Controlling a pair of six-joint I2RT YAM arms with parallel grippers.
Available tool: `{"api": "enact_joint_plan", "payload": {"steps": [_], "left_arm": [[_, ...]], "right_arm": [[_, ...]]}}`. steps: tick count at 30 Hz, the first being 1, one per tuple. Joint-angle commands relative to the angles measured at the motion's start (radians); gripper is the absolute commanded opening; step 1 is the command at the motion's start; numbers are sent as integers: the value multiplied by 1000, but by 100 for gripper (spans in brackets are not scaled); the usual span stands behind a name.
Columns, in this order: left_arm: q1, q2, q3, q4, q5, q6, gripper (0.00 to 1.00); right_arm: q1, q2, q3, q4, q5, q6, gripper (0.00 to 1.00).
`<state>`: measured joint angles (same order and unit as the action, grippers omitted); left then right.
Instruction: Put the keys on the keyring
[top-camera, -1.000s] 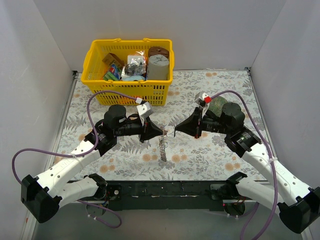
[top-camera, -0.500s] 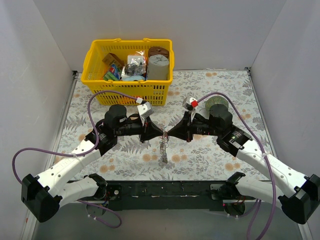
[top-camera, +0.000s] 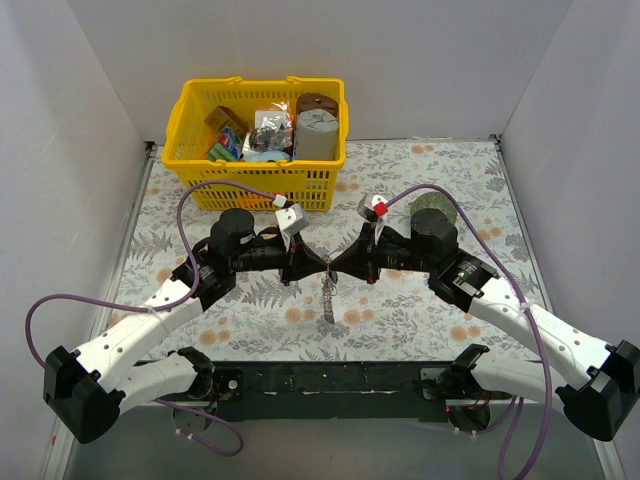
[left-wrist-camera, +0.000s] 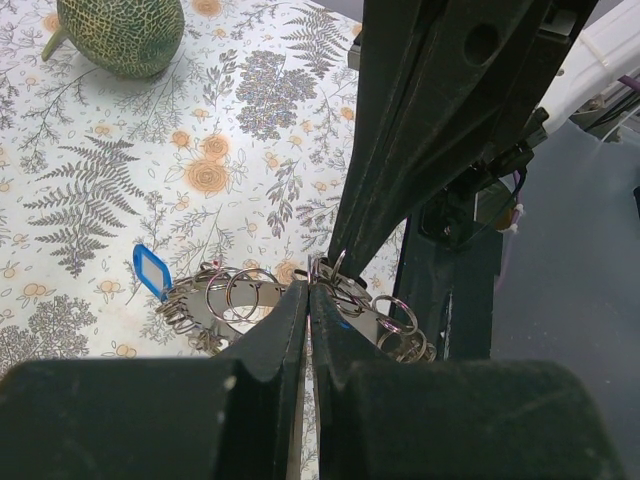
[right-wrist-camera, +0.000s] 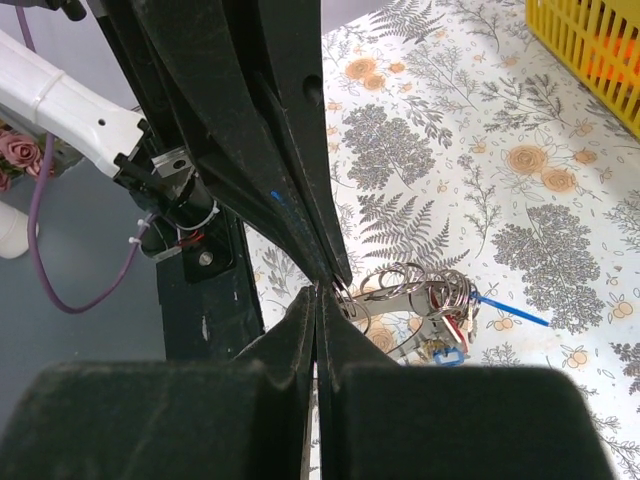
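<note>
Floral bench (top-camera: 420, 310) with keyring (top-camera: 327, 297) hanging above it; left pincer (top-camera: 322, 266) and right pincer (top-camera: 337, 268) both pressed together, tip-to-tip just above keyring; blue-headed key (left-wrist-camera: 150, 272) at keyring's edge.

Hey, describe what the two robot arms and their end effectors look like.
Left arm and right arm: white lower links, black joints and forearms, purple cables looping alongside. Left end effector and right end effector: black, tapering to thin pointed fingers.

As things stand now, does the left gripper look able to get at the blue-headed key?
Probably yes. The blue-headed key sticks out uncovered at the edge of the ring cluster, close beside the left gripper, with nothing between them. Its shut jaws must open first.
</note>
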<state>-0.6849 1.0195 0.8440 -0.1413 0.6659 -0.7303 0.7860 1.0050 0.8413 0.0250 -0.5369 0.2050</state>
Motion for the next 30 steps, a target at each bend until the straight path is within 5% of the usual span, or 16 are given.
{"api": "enact_joint_plan", "payload": {"steps": [1, 30], "left_arm": [[-5, -15, 35, 45, 24, -3, 0], [-5, -47, 27, 48, 27, -15, 0]], "right_arm": [[4, -3, 56, 33, 26, -19, 1], [4, -37, -2, -17, 187, -9, 1]]}}
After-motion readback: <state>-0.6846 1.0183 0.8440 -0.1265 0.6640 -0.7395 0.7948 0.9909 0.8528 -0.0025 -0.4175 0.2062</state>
